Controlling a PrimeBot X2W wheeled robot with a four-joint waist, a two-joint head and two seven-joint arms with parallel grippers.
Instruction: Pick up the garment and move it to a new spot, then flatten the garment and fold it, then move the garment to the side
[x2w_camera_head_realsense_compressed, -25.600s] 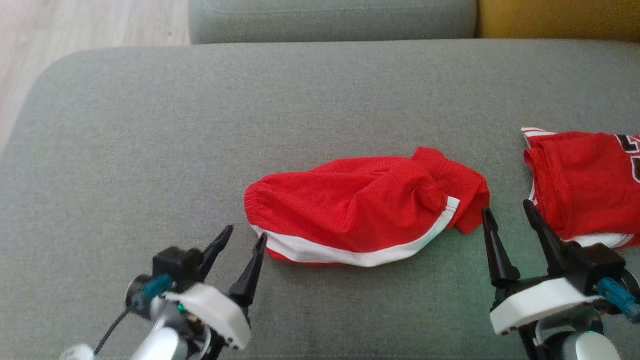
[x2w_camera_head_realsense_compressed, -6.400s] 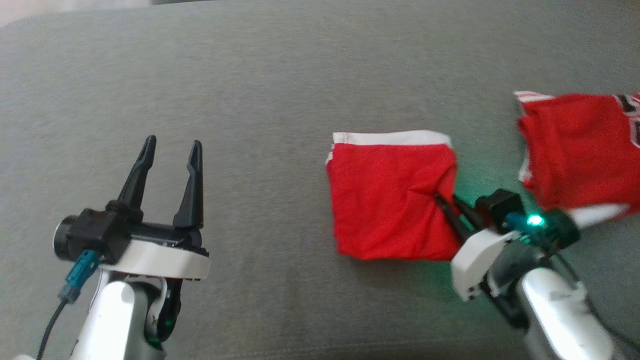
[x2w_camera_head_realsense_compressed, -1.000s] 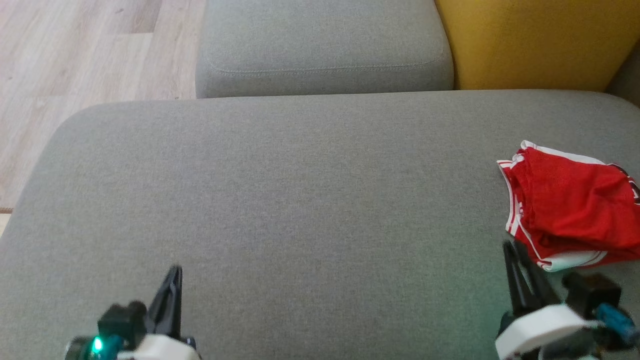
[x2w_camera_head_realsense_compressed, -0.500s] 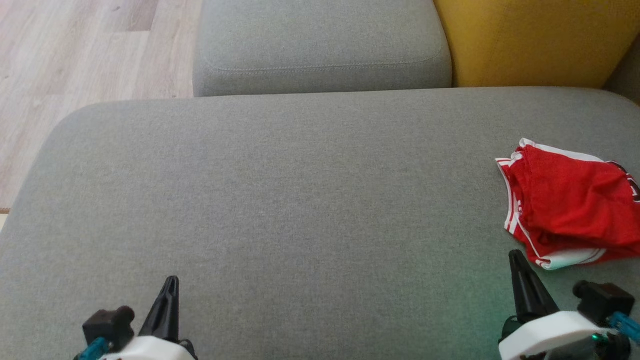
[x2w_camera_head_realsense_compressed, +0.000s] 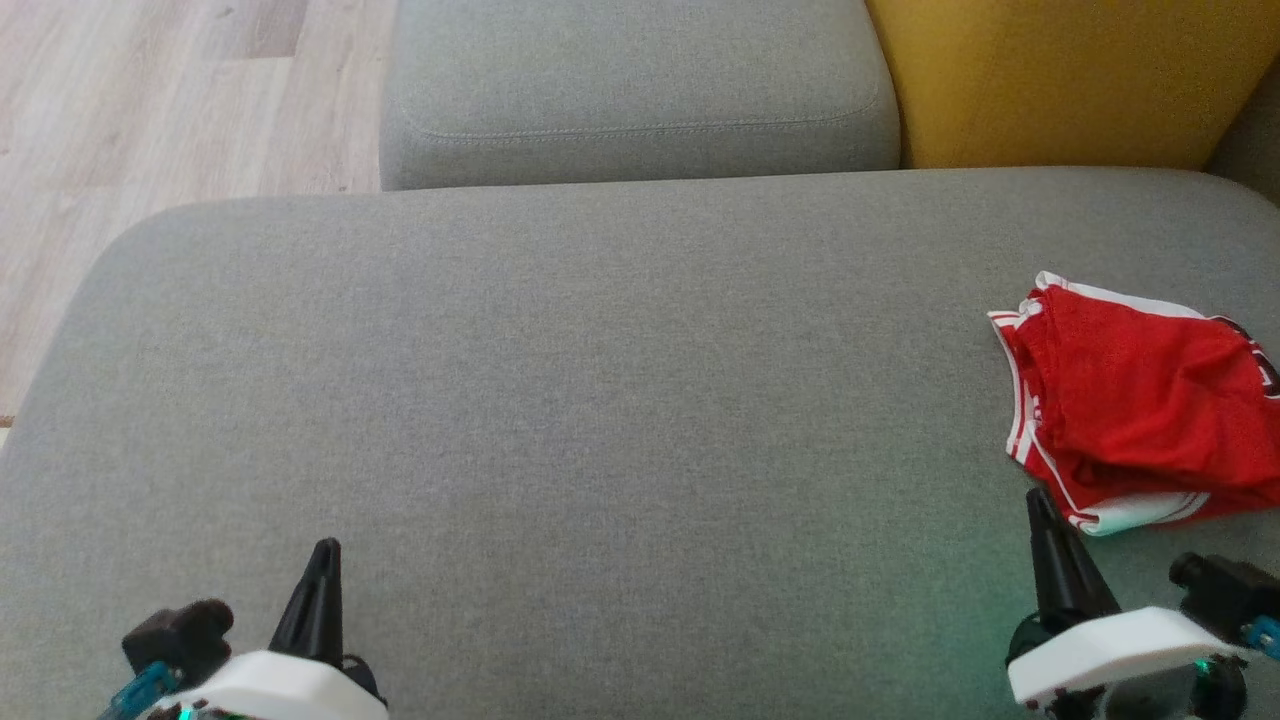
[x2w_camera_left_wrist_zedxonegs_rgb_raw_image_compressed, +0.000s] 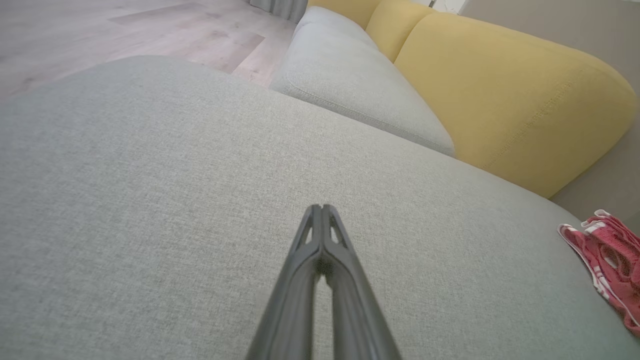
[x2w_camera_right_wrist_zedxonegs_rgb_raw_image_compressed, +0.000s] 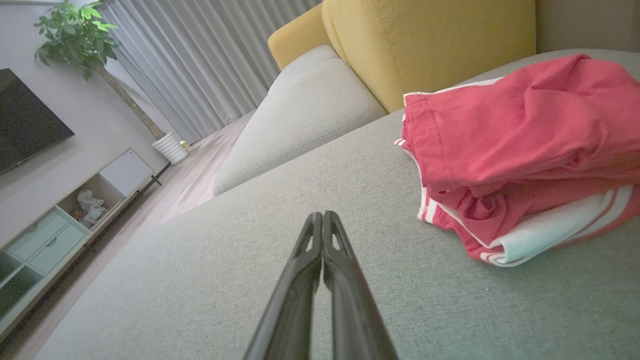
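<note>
Both claws clenched, nothing held: left claw (x2w_camera_head_realsense_compressed: 325, 550) well apart, right claw (x2w_camera_head_realsense_compressed: 1040, 500) just beside red garment (x2w_camera_head_realsense_compressed: 1130, 400). Garment laid folded at right edge of sofa seat (x2w_camera_head_realsense_compressed: 600, 400). Judged light, soft, floppy; best pinched at white-banded hem (x2w_camera_head_realsense_compressed: 1140, 512), layers caught together.

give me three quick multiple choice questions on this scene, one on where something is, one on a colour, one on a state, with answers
1. Where on the grey cushion does the red garment pile lie, in the head view?
A) far left
B) centre
C) right edge

2. What colour is the backrest beyond the pile?
A) blue
B) yellow
C) black

3. How is the right gripper?
A) wide open
B) shut on the pile
C) shut, holding nothing

Answers:
1 C, the pile sits by the cushion's right edge.
2 B, it is plainly yellow.
3 C, it is closed beside the pile, gripping no cloth.
</note>
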